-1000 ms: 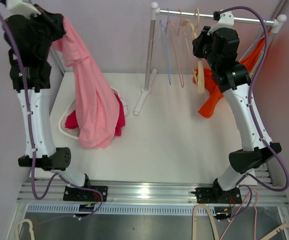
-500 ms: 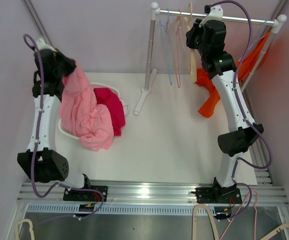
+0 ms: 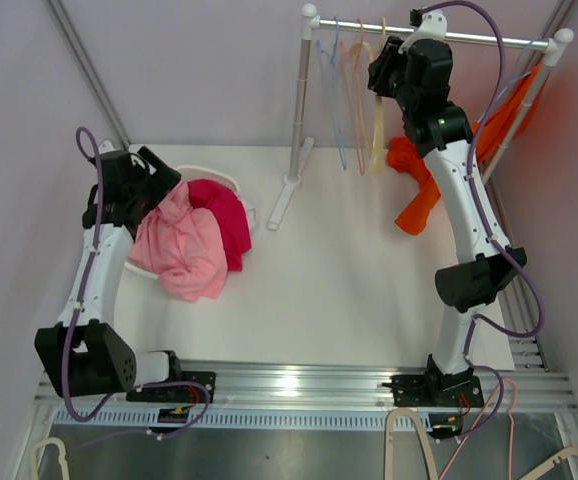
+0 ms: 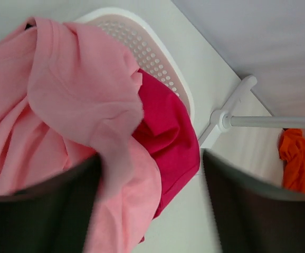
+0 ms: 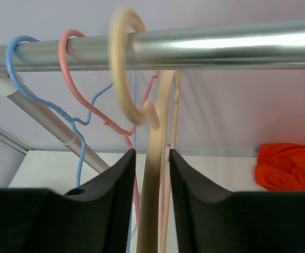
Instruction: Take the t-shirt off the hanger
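left gripper [image 4: 151,158] spread wide, holding nothing | pink t-shirt [image 3: 179,250] under it, heaped over basket [image 4: 158,58] | right gripper [image 5: 151,158] straddles bare cream hanger [image 5: 151,200] on rail [image 5: 221,50], grip unclear | removal apparently done

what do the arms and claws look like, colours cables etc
The left arm and right arm match: white links with bulky black joints. A purple cable loops along each. The left claw and right claw have plain dark, tapered fingers. No markings are readable.
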